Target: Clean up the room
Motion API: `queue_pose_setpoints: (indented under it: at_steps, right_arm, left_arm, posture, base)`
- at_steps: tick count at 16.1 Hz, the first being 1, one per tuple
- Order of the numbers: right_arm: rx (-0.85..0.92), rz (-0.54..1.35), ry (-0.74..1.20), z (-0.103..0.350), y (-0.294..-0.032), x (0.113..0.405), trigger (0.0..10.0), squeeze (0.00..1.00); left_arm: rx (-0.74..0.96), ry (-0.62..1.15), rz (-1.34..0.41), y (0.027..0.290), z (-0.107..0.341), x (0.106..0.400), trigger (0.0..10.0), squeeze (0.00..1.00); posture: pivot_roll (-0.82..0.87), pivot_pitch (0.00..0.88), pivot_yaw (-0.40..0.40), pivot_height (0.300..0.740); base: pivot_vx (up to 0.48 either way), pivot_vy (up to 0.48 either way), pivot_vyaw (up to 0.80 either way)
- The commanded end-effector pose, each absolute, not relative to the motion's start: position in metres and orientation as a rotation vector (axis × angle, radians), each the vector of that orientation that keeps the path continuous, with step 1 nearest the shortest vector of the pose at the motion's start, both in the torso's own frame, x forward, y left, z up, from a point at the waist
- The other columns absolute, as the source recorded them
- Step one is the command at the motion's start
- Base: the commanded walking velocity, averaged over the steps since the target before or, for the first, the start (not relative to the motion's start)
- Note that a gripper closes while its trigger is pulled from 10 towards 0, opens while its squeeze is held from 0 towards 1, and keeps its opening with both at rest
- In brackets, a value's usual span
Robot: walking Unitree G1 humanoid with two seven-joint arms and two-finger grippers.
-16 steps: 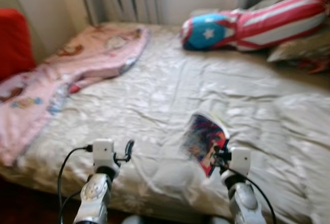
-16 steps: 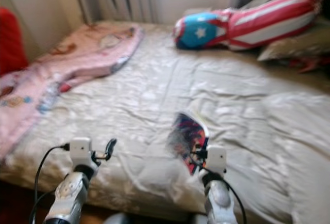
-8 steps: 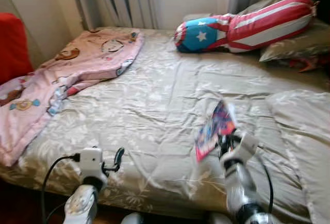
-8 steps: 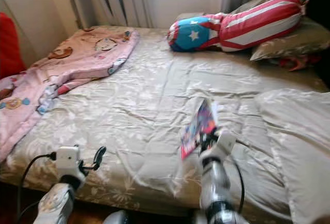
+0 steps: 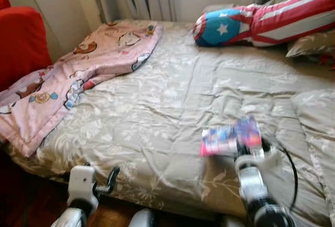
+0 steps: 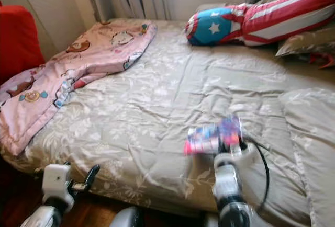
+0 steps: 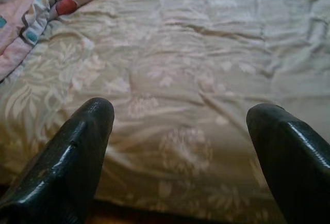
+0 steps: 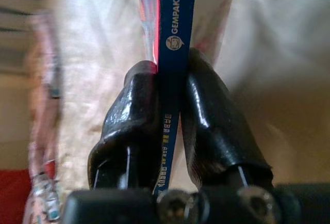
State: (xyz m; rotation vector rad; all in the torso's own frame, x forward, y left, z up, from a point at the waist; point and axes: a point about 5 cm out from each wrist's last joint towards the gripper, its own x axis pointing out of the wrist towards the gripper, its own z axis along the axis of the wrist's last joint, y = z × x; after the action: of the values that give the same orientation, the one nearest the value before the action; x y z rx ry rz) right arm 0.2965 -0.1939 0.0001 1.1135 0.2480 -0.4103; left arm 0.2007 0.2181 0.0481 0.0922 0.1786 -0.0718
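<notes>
Right gripper (image 8: 169,115) fingers clamp magazine (image 5: 230,137) by spine; its long axis runs leftward over near bed (image 5: 172,96) edge. Left gripper (image 7: 180,131) spread wide, holding nothing.

Count, taken from the bed (image 5: 172,101): one pink blanket (image 5: 78,75) on its left side; one star-and-stripe bolster (image 5: 261,20) at its head; two grey pillows (image 5: 311,44), (image 5: 316,117) along its right side; one colourful book (image 5: 230,137) above its near edge.
</notes>
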Motion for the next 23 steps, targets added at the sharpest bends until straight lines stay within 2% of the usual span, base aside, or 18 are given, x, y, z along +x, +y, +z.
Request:
queue_pose_setpoints:
  at_steps: [1,4,9,13,15,17,18,19,20,21,22,23]
  right_arm:
    - [1.132,-0.508,0.275,-0.011,-0.206,0.284,10.0,0.0]
    - [1.166,-0.626,0.293,-0.024,-0.217,0.266,10.0,0.0]
    - [1.306,-0.73,0.232,-0.025,-0.221,0.264,10.0,0.0]
    - [1.356,-0.673,0.186,-0.016,-0.215,0.277,10.0,0.0]
    - [1.327,-0.644,0.188,-0.01,-0.216,0.283,10.0,0.0]
    - [1.28,-0.632,0.204,-0.01,-0.22,0.283,10.0,0.21]
    - [1.268,-0.633,0.199,-0.009,-0.223,0.282,10.0,0.71]
    - [1.26,-0.651,0.197,-0.01,-0.227,0.28,10.0,0.73]
    - [1.259,-0.661,0.193,-0.01,-0.23,0.279,10.0,0.71]
    - [1.224,-0.663,0.193,-0.009,-0.236,0.278,10.0,0.14]
    - [1.204,-0.651,0.195,-0.009,-0.237,0.277,10.0,0.0]
    - [1.197,-0.66,0.198,-0.01,-0.239,0.275,10.0,0.0]
  left_arm:
    - [0.121,0.193,-0.09,0.22,0.053,0.196,10.0,0.0]
    - [0.138,0.242,-0.105,0.224,0.059,0.175,10.0,0.0]
    - [0.186,0.291,-0.137,0.226,0.068,0.156,10.0,0.0]
    - [0.204,0.307,-0.141,0.227,0.073,0.149,10.0,0.0]
    - [0.202,0.316,-0.143,0.225,0.075,0.147,10.0,0.0]
    - [0.196,0.322,-0.147,0.222,0.073,0.147,10.0,0.0]
    - [0.189,0.324,-0.15,0.219,0.073,0.146,10.0,0.0]
    - [0.185,0.326,-0.154,0.217,0.072,0.148,10.0,0.0]
    - [0.184,0.327,-0.155,0.217,0.072,0.148,10.0,0.0]
    - [0.183,0.328,-0.156,0.216,0.072,0.149,10.0,0.0]
    - [0.182,0.328,-0.155,0.216,0.072,0.15,10.0,0.0]
    - [0.18,0.326,-0.153,0.217,0.072,0.151,10.0,0.0]
  posture:
    - [0.23,0.125,0.088,0.634]
    - [0.23,0.171,0.1,0.634]
    - [0.26,0.194,0.111,0.634]
    - [0.27,0.209,0.114,0.634]
    - [0.27,0.213,0.112,0.634]
    - [0.26,0.215,0.109,0.634]
    - [0.26,0.215,0.109,0.634]
    - [0.25,0.224,0.11,0.634]
    - [0.25,0.224,0.11,0.634]
    - [0.24,0.223,0.109,0.634]
    - [0.24,0.223,0.11,0.634]
    - [0.23,0.226,0.109,0.634]
  base:
    - [0.0,0.0,0.0]
    - [0.0,0.0,0.0]
    - [0.0,0.0,0.0]
    - [0.0,0.0,0.0]
    - [0.0,0.0,0.0]
    - [0.0,0.0,0.0]
    - [0.0,0.0,0.0]
    - [0.0,0.0,0.0]
    - [0.0,0.0,0.0]
    - [0.0,0.0,0.0]
    - [0.0,0.0,0.0]
    - [0.0,0.0,0.0]
